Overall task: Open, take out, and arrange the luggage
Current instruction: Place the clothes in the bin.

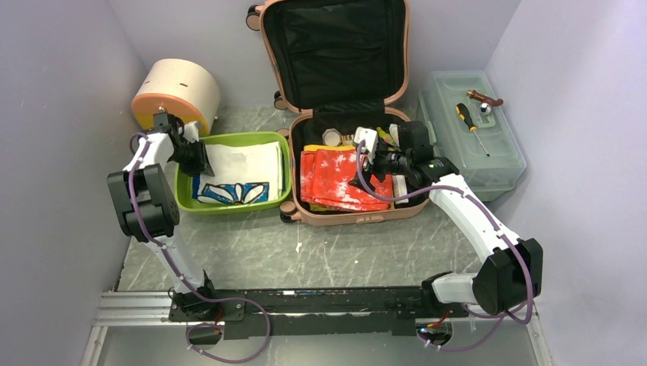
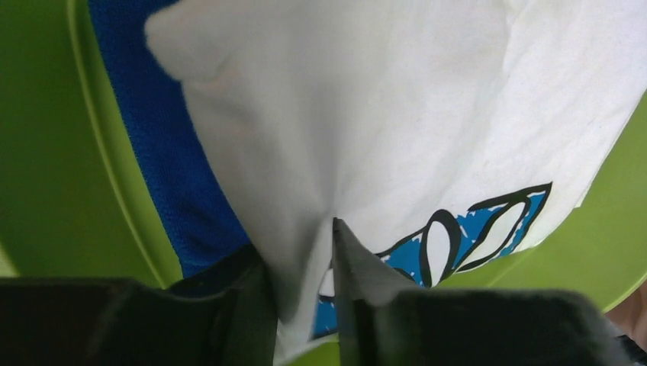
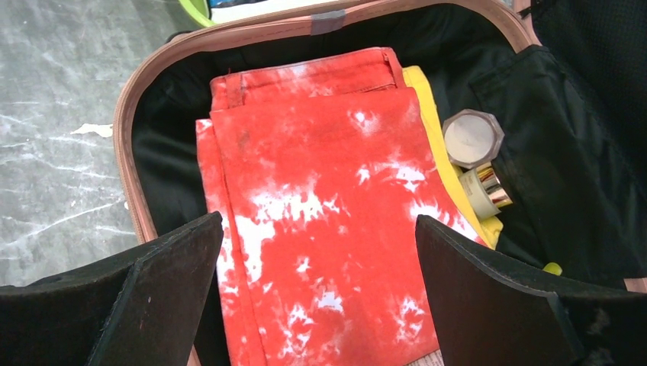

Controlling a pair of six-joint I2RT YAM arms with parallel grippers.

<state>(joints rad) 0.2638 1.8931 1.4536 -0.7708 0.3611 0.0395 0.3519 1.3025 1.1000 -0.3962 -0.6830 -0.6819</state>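
The stiff-shelled luggage (image 1: 336, 53) lies open at the far middle of the surface (image 1: 320, 255); its limp red cloth (image 3: 328, 152) likely suits an edge pinch by the spread right end effector (image 3: 318, 225), while the left end effector (image 2: 301, 263) pinches white cloth (image 2: 397, 99).

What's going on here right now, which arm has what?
The luggage lies open on the table with its lid propped up. The left gripper is down in the green tray beside it, with a fold of the white cloth pinched between its fingers. The right gripper hangs wide open over the red tie-dye cloth, which lies folded inside the luggage and is not yet gripped.
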